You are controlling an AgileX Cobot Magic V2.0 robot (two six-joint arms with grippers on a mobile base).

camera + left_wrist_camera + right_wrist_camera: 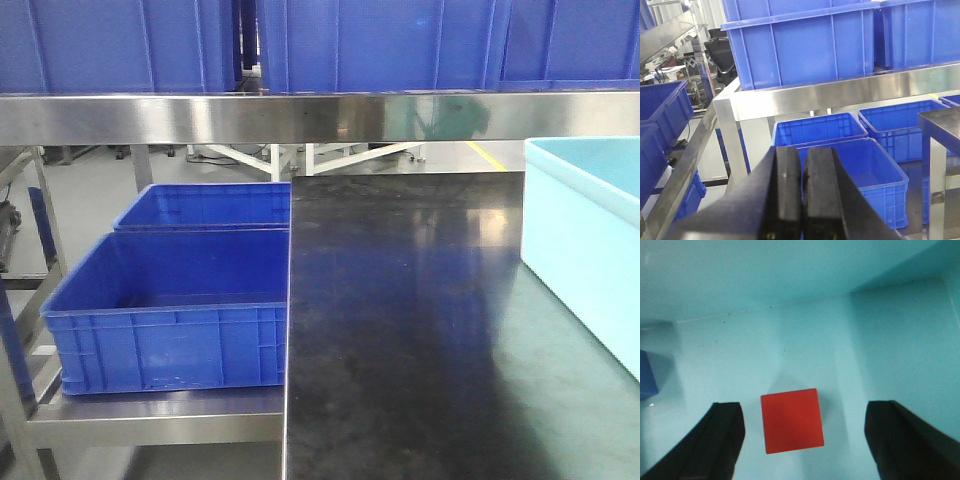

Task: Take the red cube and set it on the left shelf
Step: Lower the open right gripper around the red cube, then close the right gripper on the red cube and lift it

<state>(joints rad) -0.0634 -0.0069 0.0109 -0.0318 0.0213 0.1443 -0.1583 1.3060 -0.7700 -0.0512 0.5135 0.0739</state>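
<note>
In the right wrist view the red cube lies on the floor of a light cyan bin. My right gripper is open, its two black fingers standing either side of the cube with gaps on both sides, nearer on the left. In the left wrist view my left gripper is shut and empty, its pads pressed together, held up in front of the steel shelf rack with blue crates. Neither gripper shows in the front view.
A blue cube lies at the cyan bin's left edge. The front view shows the cyan bin on a black table, two open blue crates on the lower left shelf, and a steel rail with blue crates above.
</note>
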